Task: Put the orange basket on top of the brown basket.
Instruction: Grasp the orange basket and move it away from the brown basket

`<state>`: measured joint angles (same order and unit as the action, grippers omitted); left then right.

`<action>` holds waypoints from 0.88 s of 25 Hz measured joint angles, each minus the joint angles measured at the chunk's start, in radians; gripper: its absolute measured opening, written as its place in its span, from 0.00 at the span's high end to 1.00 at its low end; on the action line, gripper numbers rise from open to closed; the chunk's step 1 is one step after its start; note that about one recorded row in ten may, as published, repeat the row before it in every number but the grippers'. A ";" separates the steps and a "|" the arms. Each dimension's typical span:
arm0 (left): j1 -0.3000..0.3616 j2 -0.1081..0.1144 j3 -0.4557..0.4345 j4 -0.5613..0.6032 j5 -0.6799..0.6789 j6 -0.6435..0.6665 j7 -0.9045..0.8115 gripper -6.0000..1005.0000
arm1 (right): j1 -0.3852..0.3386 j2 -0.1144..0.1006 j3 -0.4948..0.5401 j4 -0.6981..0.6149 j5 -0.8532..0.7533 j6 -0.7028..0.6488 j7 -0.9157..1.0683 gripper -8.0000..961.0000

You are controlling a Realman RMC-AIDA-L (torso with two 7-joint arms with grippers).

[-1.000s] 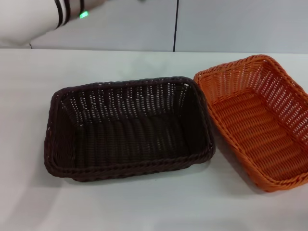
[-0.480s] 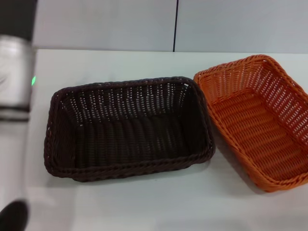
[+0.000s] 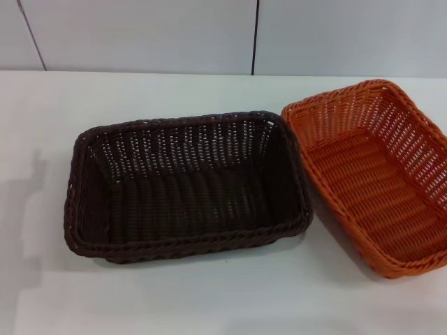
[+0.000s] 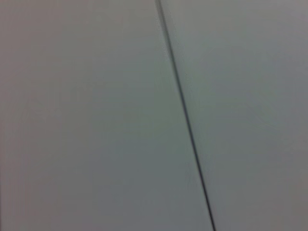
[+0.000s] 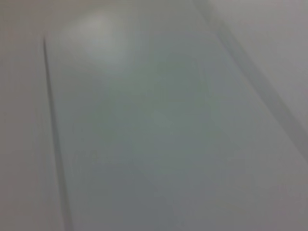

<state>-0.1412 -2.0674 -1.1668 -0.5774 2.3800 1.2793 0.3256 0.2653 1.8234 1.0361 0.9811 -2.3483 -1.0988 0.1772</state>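
The brown basket (image 3: 185,185) sits upright and empty in the middle of the white table in the head view. The orange basket (image 3: 374,174) sits upright and empty right beside it on the right, its near corner touching or almost touching the brown basket's right rim; its right side runs past the picture's edge. Neither gripper shows in the head view. Both wrist views show only a plain grey wall with a dark seam (image 4: 185,120), no baskets and no fingers.
The white table (image 3: 209,300) runs to a grey panelled wall (image 3: 140,35) at the back. A faint shadow (image 3: 28,202) lies on the table at the left.
The left arm, seen at the left edge in the earlier head frames, has moved out of view. Both baskets have stayed in place.
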 joint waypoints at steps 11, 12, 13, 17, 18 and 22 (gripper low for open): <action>-0.041 -0.001 -0.004 0.093 -0.049 -0.016 -0.054 0.24 | 0.095 0.003 0.384 0.647 -0.403 1.440 0.003 0.30; -0.044 -0.001 -0.006 0.096 -0.051 -0.019 -0.054 0.24 | 0.121 0.027 0.436 0.719 -0.341 1.679 -0.142 0.30; -0.047 -0.001 -0.008 0.099 -0.052 -0.022 -0.054 0.24 | 0.121 0.027 0.436 0.719 -0.341 1.679 -0.142 0.31; -0.057 -0.001 -0.021 0.112 -0.052 -0.036 -0.054 0.24 | 0.136 0.132 0.600 0.844 -0.214 2.129 -0.470 0.31; -0.064 -0.001 -0.028 0.126 -0.052 -0.047 -0.054 0.24 | 0.137 0.161 0.640 0.883 -0.199 2.246 -0.540 0.31; -0.072 0.001 -0.029 0.135 -0.074 -0.078 -0.054 0.24 | 0.131 0.226 0.727 1.022 -0.188 2.616 -0.710 0.31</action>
<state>-0.2136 -2.0662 -1.1961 -0.4425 2.3060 1.2013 0.2720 0.3963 2.0490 1.7634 2.0031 -2.5361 1.5169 -0.5332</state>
